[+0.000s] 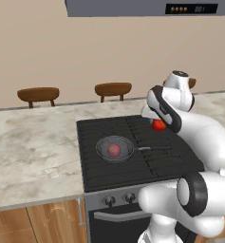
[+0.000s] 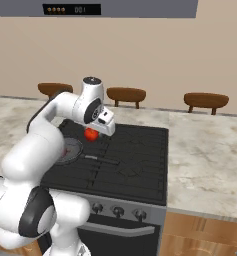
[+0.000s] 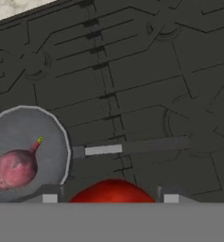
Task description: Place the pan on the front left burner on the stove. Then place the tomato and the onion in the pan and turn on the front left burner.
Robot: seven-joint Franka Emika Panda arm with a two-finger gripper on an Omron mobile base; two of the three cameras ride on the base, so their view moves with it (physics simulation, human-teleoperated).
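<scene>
Tomato carried over the stove
The tool [image 3: 110, 198] is closed on the tomato [image 3: 111, 191]; the onion [image 3: 16, 166] lies in the pan [image 3: 52, 132].

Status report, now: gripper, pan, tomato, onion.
Gripper shut on tomato, held above the stove, right of the pan. Onion in pan on front left burner. Nothing in the way.

Marble counter [image 1: 33, 152], wooden stools [image 2: 126, 94], range hood [image 1: 147, 7]
</scene>
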